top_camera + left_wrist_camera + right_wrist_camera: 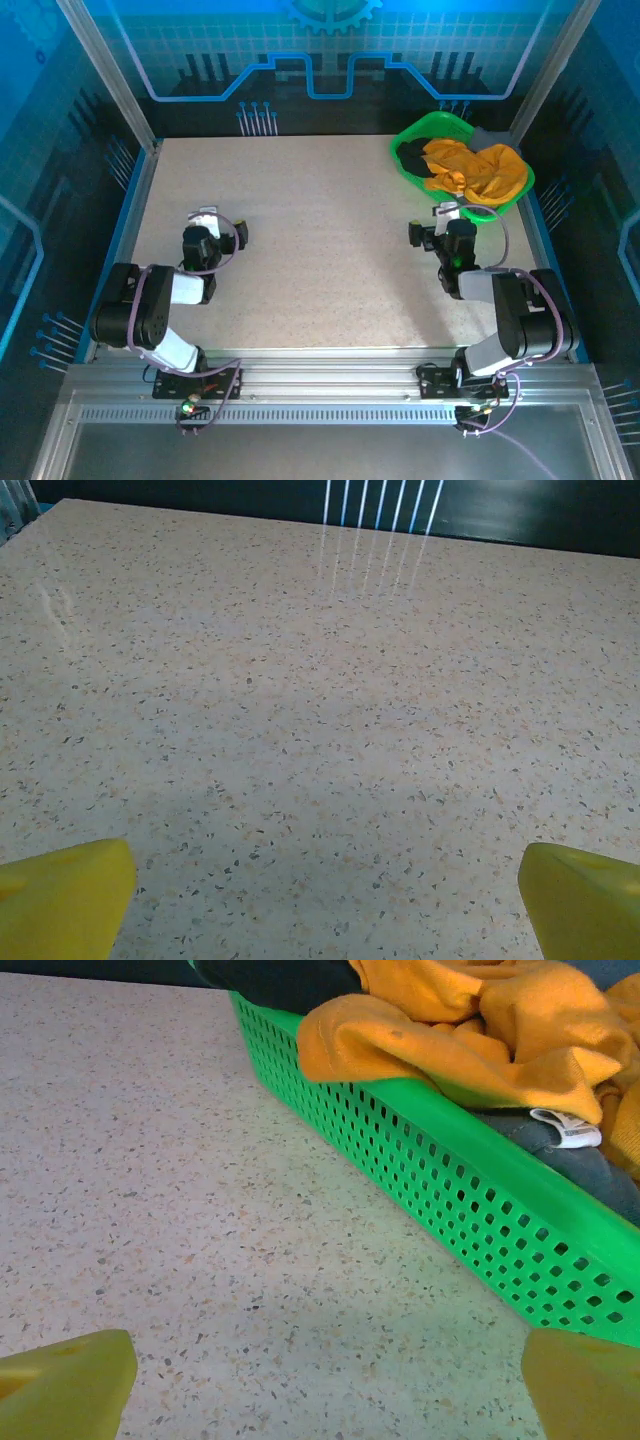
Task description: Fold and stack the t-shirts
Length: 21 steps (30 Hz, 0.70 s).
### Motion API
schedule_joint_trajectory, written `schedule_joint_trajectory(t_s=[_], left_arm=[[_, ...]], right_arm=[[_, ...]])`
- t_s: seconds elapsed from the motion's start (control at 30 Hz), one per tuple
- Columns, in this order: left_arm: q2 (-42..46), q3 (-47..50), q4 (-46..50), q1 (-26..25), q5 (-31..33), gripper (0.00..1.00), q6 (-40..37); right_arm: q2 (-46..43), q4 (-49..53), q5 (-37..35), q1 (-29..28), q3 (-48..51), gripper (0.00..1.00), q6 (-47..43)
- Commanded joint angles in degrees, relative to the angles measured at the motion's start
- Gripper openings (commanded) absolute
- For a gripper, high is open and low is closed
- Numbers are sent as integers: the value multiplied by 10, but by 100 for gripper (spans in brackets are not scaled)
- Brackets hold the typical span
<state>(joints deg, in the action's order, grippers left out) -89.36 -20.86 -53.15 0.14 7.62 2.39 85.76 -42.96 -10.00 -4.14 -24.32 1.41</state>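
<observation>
your right tool (pixel 447 214) gapes wide, empty, near the perforated green plastic basket (pixel 450 1200); inside, a crumpled orange-yellow t-shirt (pixel 478 170) overlies a black t-shirt (pixel 412 155) and dark grey t-shirt (pixel 600 1175). left tool (pixel 207 219): wide too.

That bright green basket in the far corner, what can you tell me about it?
The green basket is a shallow tub, plastic by its look, its sloping wall pierced with rows of small holes under a smooth rim. It sits flat on the speckled table at the far right corner, just beyond the open right gripper, which is not touching it. Cloth fills it: an orange-yellow t-shirt spilling over the rim, a black t-shirt and a dark grey t-shirt with a white label.
</observation>
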Motion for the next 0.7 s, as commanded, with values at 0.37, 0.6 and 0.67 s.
schedule_joint_trajectory(t_s=[0.37, 0.6, 0.67], left_arm=[[3, -8, -3, -1, -14, 99, -16], [4, -7, -3, -1, -14, 99, -15], [15, 2, -19, -2, -1, 99, -11]], right_arm=[[4, -13, 6, -3, 1, 100, -6], [4, -13, 7, -3, 1, 100, -5], [-6, -10, 14, -2, 1, 100, -10]])
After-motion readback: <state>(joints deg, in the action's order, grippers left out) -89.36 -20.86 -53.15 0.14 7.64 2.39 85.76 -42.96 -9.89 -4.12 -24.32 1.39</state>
